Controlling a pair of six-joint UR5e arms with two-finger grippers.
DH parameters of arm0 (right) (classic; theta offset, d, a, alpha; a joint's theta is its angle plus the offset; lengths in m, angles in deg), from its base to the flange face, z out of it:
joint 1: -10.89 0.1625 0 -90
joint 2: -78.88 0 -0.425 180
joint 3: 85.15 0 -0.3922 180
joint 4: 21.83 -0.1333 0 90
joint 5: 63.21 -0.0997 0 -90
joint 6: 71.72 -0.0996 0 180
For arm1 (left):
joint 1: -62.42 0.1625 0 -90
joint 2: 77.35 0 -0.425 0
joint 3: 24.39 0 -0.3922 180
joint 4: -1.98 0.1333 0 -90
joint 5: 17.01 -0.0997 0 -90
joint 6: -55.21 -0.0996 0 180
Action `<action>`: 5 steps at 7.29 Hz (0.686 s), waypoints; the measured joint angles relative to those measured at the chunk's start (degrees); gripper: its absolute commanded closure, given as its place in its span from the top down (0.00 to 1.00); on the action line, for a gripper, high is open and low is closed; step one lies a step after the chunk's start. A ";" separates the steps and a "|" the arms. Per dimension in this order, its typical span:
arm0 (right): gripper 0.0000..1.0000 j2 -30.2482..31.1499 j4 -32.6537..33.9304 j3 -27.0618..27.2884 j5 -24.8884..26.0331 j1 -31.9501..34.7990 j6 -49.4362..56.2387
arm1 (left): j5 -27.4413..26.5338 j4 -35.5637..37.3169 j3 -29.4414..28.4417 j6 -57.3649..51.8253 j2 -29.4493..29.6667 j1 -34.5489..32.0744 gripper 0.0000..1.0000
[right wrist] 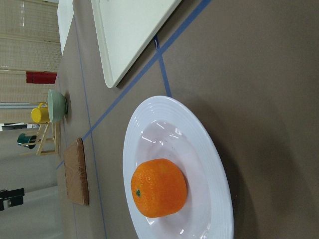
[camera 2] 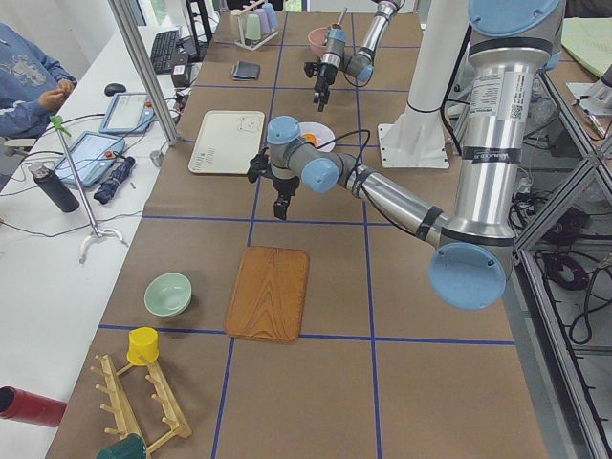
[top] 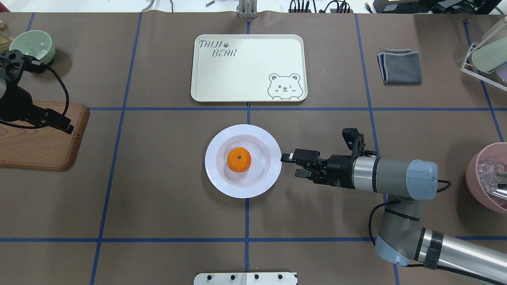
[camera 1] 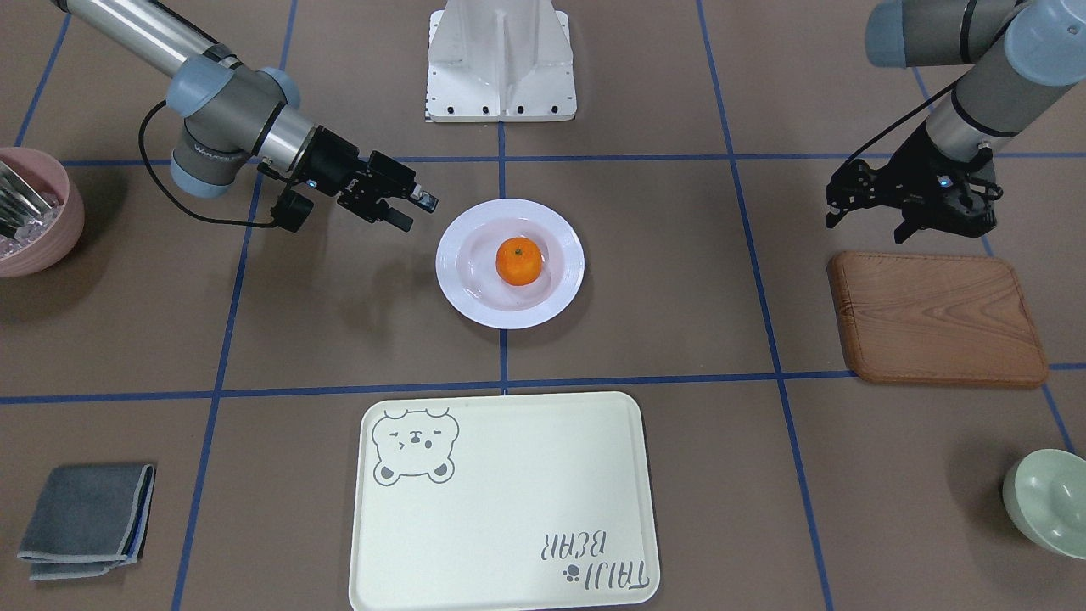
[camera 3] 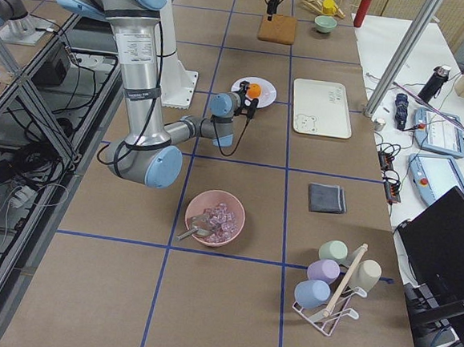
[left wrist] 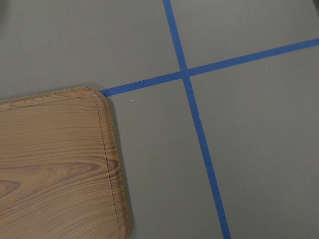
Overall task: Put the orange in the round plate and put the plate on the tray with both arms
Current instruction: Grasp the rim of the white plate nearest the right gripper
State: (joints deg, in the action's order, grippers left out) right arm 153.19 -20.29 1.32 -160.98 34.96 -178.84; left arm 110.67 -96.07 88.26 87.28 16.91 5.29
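Note:
The orange [camera 1: 518,260] lies in the middle of the round white plate [camera 1: 458,284], which sits on the table at its centre. My right gripper [camera 1: 417,212] is open and low, just beside the plate's rim [top: 273,174], with nothing between its fingers. In the right wrist view the orange [right wrist: 158,187] and the plate [right wrist: 214,179] fill the lower frame. The cream tray [camera 1: 509,509] with the bear drawing lies bare beyond the plate [top: 245,71]. My left gripper [camera 1: 867,222] hangs open over the far edge of the wooden board, well away from the plate.
A brown wooden board [camera 1: 933,318] lies under my left gripper. A pink bowl with cutlery [camera 1: 34,221] sits behind my right arm. A pale green bowl [camera 1: 1052,501] and a folded grey cloth [camera 1: 85,518] occupy the table's far corners.

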 measured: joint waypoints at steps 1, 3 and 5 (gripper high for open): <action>0.98 -1.02 -0.85 -1.72 0.49 -0.79 -0.34 | -0.04 0.00 0.06 0.03 -0.02 0.00 0.98; 0.95 -2.17 -0.25 -3.86 1.08 -1.63 -0.19 | -0.05 0.05 0.13 0.09 -0.03 0.00 0.98; 0.92 -3.74 2.48 -4.16 1.92 -1.72 0.66 | -0.03 0.06 0.15 0.10 -0.07 0.00 0.98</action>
State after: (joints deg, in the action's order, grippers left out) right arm 149.45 -17.81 -2.84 -159.06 33.24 -178.18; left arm 110.65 -96.01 88.41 87.38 16.84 5.29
